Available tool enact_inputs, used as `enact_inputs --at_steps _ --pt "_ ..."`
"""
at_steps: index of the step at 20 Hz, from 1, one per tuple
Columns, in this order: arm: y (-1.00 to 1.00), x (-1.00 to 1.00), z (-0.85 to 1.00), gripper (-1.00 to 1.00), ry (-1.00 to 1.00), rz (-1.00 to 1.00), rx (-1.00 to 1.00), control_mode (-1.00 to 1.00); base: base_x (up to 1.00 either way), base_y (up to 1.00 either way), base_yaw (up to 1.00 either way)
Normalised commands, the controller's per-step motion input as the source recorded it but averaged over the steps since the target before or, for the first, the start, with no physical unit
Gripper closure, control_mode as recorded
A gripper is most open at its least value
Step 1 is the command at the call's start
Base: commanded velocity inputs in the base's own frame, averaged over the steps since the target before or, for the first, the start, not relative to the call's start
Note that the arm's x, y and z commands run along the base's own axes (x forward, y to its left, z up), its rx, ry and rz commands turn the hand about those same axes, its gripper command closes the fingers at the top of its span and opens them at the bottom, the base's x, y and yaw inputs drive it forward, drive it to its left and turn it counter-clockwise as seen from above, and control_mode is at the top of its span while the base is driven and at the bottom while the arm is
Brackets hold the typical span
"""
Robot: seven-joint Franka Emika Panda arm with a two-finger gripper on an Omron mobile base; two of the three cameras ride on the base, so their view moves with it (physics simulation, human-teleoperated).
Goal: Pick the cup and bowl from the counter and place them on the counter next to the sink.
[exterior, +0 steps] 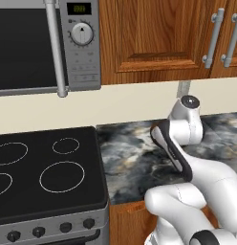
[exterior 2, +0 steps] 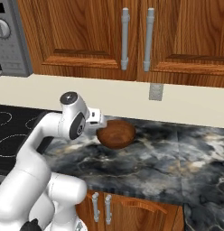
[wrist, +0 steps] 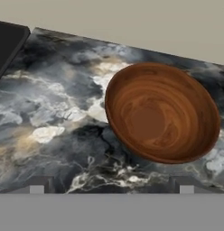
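Note:
The reddish-brown bowl (wrist: 161, 113) sits upright and empty on the dark marbled counter (wrist: 50, 113), toward the back wall. In the hand view my gripper (wrist: 111, 189) is open, its two fingertips (wrist: 37, 188) wide apart at the bottom edge, nothing between them. It hovers above the counter, and the bowl lies ahead and to the right of its midline. From the right base view the bowl (exterior 2: 116, 134) lies just right of my white hand (exterior 2: 95, 118), which is close to its left rim. The cup and the sink are out of view.
A black glass stovetop (exterior: 44, 167) adjoins the counter (exterior: 130, 158) on the left, its corner (wrist: 7, 40) near the hand. A microwave (exterior: 39, 43) and wooden upper cabinets (exterior 2: 132, 36) hang above. Open counter (exterior 2: 186, 153) stretches to the right of the bowl.

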Motion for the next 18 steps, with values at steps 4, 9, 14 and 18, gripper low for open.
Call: enact_inputs --at_steps 4,9,14,18 --pt "0.0 0.22 -0.18 -1.0 0.0 0.0 0.0 -1.0 0.0 0.0 0.0" --pt "0.0 0.32 -0.28 -1.0 0.0 0.0 0.0 -1.0 0.0 0.0 0.0" --pt "0.0 0.42 -0.22 -1.0 0.0 0.0 0.0 -1.0 0.0 0.0 0.0" --pt "0.0 0.33 -0.1 -1.0 0.0 0.0 0.0 -1.0 0.0 0.0 0.0"
